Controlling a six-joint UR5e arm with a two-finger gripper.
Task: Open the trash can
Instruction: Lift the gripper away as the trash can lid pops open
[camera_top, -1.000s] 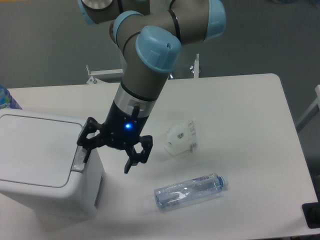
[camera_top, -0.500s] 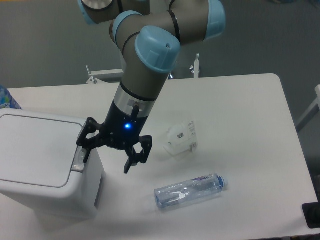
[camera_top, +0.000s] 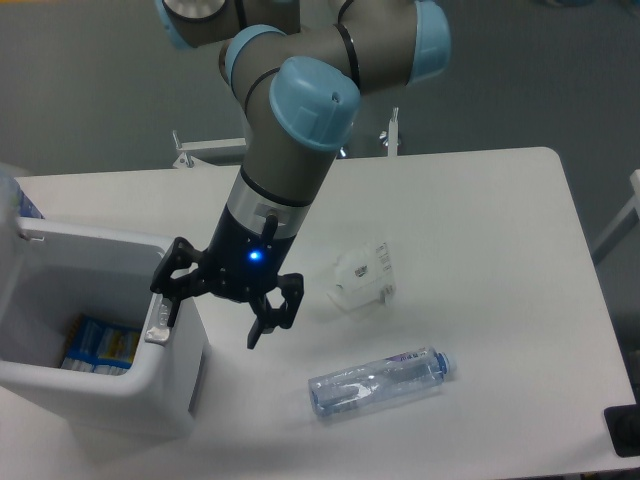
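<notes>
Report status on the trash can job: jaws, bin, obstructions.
Gripper jaws open, empty, one finger at the grey button strip. Trash can open, blue-yellow packaging inside. Bottle lies apart, nothing blocking.

white trash can (camera_top: 150, 385) at table's left — lid open

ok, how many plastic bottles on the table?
1: a clear bottle lying on its side near the front edge, right of the trash can. More could be hidden behind the arm.

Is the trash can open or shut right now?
Open: the trash can shows its interior with blue and yellow items inside. One of the gripper fingers sits at its grey button.
</notes>
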